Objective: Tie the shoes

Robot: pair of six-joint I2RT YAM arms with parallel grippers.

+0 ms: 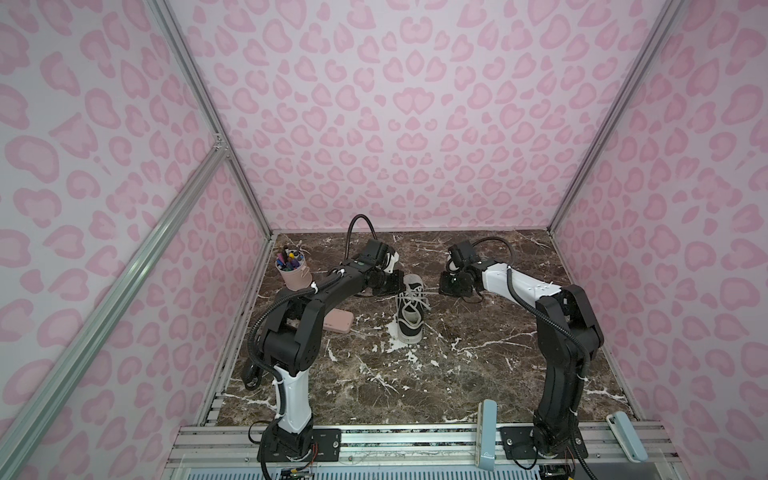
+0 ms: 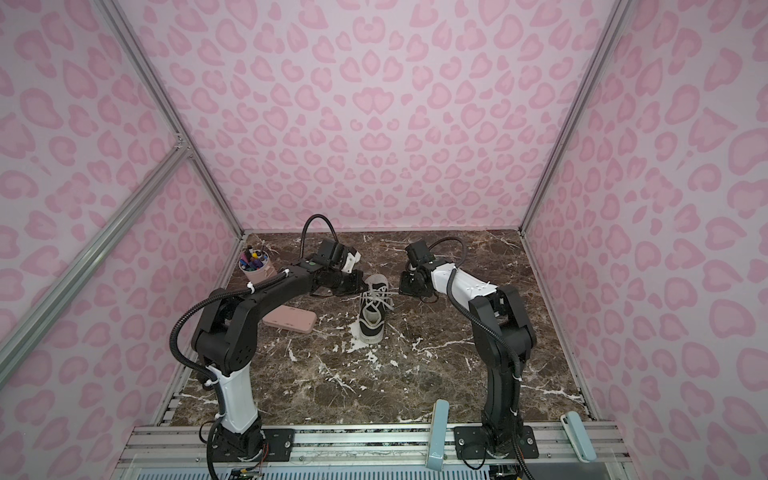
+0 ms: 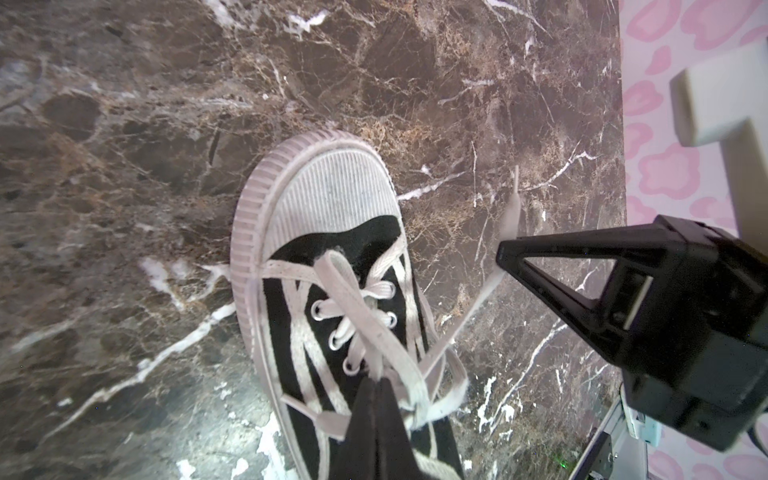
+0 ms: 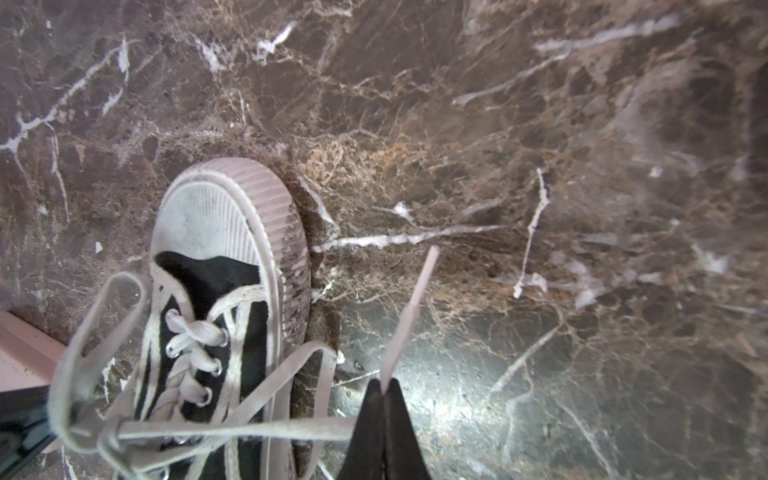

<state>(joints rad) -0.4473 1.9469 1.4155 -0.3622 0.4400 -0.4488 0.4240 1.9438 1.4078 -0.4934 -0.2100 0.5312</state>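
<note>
The black sneaker point(image 1: 410, 320) with a white toe cap stands mid-table in both top views, toe towards the back wall point(image 2: 372, 320). Its white laces point(image 3: 332, 299) cross loosely over the tongue. My left gripper point(image 3: 378, 380) hangs over the lacing, shut on a loop of lace; in a top view it sits at the shoe's left point(image 1: 395, 286). My right gripper point(image 4: 384, 388) is off the shoe's right side point(image 1: 442, 286), shut on the other lace near its end. That lace point(image 4: 409, 311) pokes out past the tips, and it runs fairly taut back to the shoe.
A flat pink case point(image 1: 338, 321) lies left of the shoe, partly under my left arm. A pink cup of pens point(image 1: 293, 270) stands at the back left by the wall. Two pale blue-grey holders point(image 1: 486, 432) point(image 1: 625, 436) sit on the front rail.
</note>
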